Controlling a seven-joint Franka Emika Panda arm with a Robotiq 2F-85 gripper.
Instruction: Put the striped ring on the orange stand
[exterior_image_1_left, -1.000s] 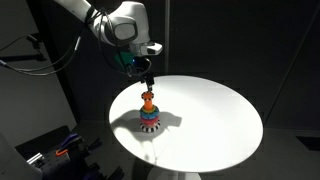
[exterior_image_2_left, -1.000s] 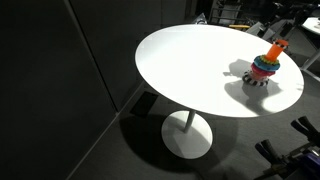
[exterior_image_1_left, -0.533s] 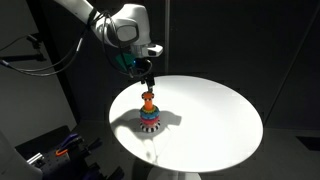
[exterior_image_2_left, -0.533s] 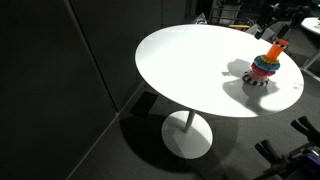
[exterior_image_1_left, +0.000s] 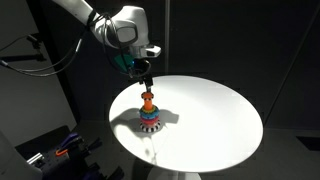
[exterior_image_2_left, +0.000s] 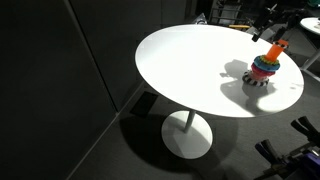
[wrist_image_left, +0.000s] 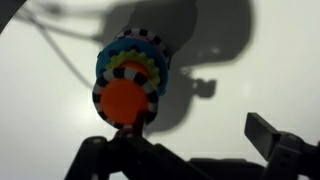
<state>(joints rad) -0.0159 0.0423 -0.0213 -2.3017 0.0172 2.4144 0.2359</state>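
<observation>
The orange stand (wrist_image_left: 124, 101) rises from a stack of coloured rings on the white round table (exterior_image_1_left: 215, 120). It also shows in both exterior views (exterior_image_1_left: 149, 98) (exterior_image_2_left: 275, 48). In the wrist view a thin black-and-white striped ring (wrist_image_left: 150, 88) sits round the peg just under its rounded top, above the coloured rings. My gripper (wrist_image_left: 185, 150) is open and empty, its fingers far apart. It hangs a little above the peg in an exterior view (exterior_image_1_left: 147, 78), clear of the toy.
A wider black-and-white striped ring (exterior_image_1_left: 149, 126) forms the bottom of the stack. The table's edge (exterior_image_2_left: 170, 95) and its pedestal foot (exterior_image_2_left: 187, 135) stand against dark surroundings. Dark equipment (exterior_image_1_left: 60, 150) sits on the floor beside the table.
</observation>
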